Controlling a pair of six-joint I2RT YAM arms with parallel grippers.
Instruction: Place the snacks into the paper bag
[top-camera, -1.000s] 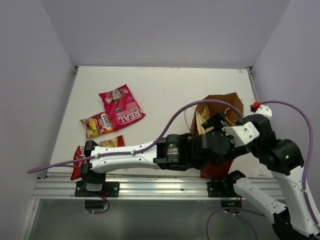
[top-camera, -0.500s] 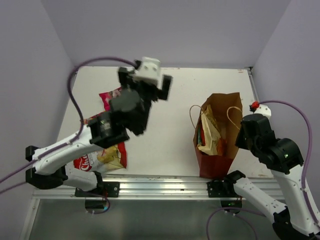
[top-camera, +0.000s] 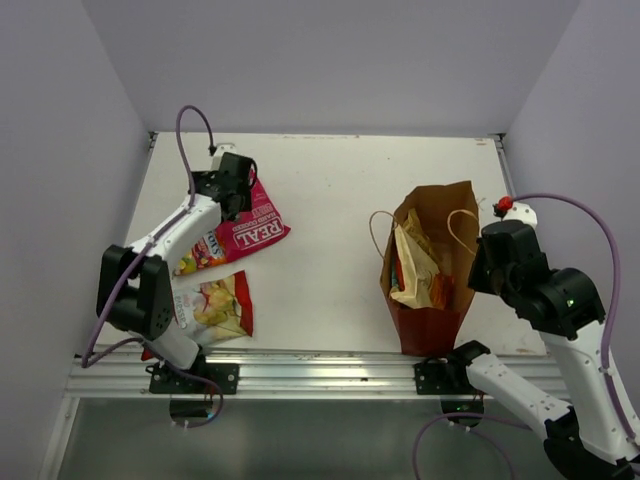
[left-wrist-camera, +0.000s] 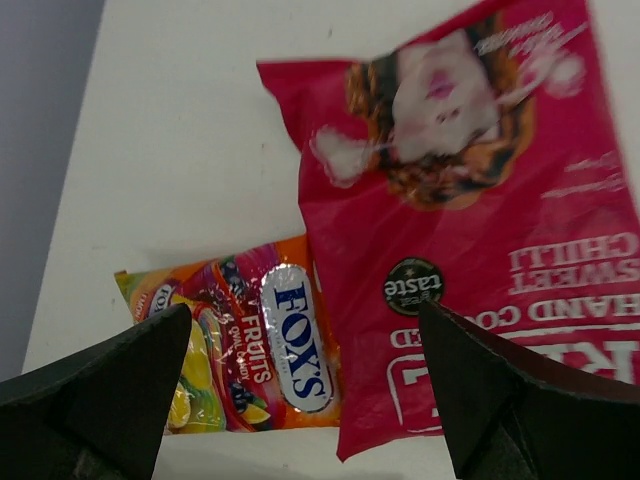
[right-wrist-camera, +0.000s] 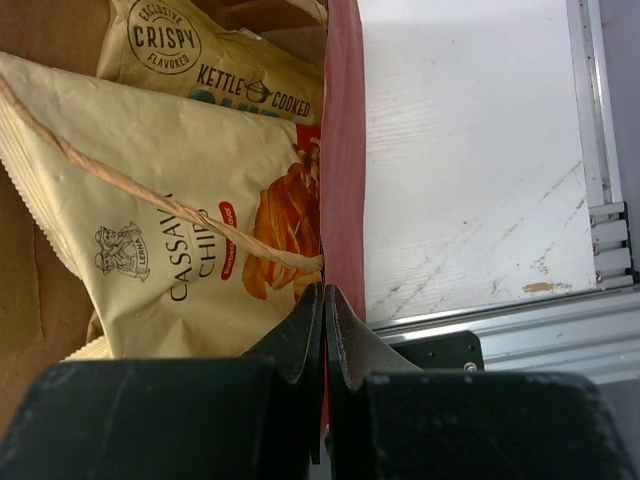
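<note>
Right of centre in the top view, the paper bag (top-camera: 440, 205) stands upright with a cream-and-orange packet (right-wrist-camera: 170, 230) inside; my right claw (right-wrist-camera: 322, 300) is clenched on its rim. At upper left, my left claw (top-camera: 236, 190) hangs released above the magenta packet (top-camera: 258, 226)

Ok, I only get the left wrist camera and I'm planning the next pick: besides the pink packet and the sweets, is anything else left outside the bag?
Observer: Yes, one more. Beyond the pink packet and the sweets packet, there is a red-and-white packet that your view misses.
Operator: Is the bag ready to take them?
Observer: The paper bag stands upright with its mouth open, and a cream packet and a tan packet are already inside.
Operator: And the other arm?
Observer: The right gripper is shut on the bag's side wall.
</note>
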